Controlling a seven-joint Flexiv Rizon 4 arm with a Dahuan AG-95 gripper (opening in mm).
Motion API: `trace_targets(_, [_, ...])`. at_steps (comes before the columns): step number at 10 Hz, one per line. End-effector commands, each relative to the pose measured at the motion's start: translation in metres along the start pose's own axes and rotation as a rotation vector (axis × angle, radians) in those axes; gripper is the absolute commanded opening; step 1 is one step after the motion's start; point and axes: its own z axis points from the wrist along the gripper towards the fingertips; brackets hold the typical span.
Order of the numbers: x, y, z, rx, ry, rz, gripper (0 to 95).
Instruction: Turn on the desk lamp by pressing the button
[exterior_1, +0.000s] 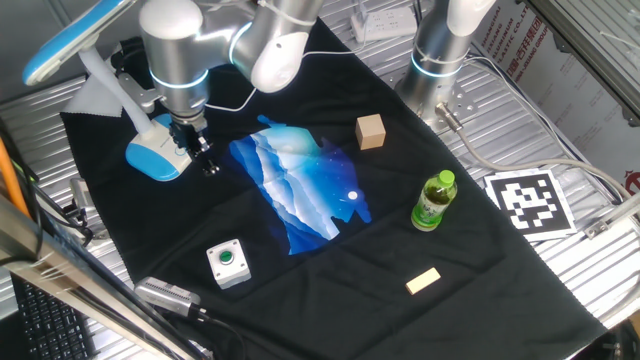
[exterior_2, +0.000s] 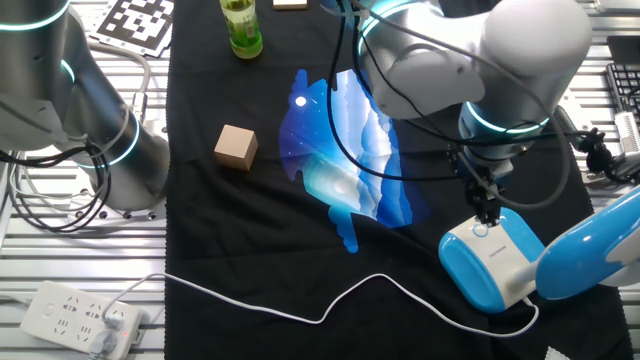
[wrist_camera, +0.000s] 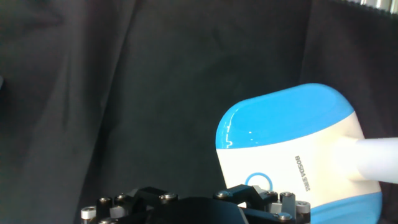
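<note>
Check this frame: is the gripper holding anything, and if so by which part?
Nothing is held. The gripper is down at the desk lamp base, at the button, with no object between its fingers.

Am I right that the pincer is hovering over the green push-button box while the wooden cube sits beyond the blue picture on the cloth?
Not quite: the pincer is over the desk lamp base, at its round white button, not the green push-button box, which sits apart near the cloth's front edge. One fixed view shows this. The wooden cube does sit beyond the blue picture.

claw over desk lamp base | wooden block behind bottle
</note>
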Motion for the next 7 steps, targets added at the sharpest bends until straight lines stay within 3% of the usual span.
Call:
trace_targets(1, [-0.0006,0.0003,-0.0003,-0.007,0.003,0.0,95.0])
trace_targets(7, [-0.0001,0.0003,0.0,-0.005,0.002,-0.007,95.0])
